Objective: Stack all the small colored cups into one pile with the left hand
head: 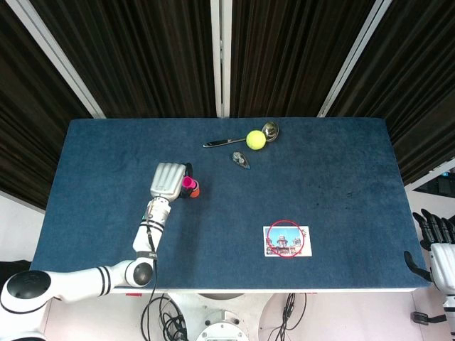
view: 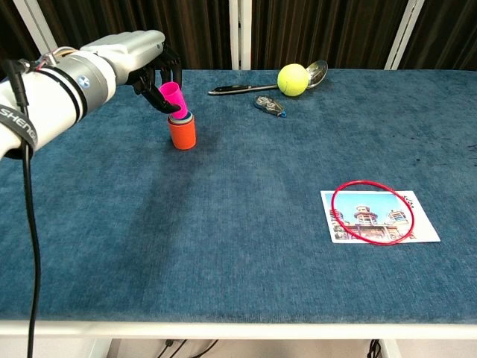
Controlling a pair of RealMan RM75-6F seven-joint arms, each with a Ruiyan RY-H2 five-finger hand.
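An orange cup with a blue cup nested inside stands on the table's left half. My left hand holds a pink cup, tilted, with its base down in the blue cup's mouth. From above, the pink cup covers part of the stack, and only the pink cup and a sliver of the orange cup show. My right hand hangs off the table's right edge with its fingers apart and nothing in them.
A tennis ball, a metal spoon and a small wrapped object lie at the back middle. A postcard with a red ring on it lies at the front right.
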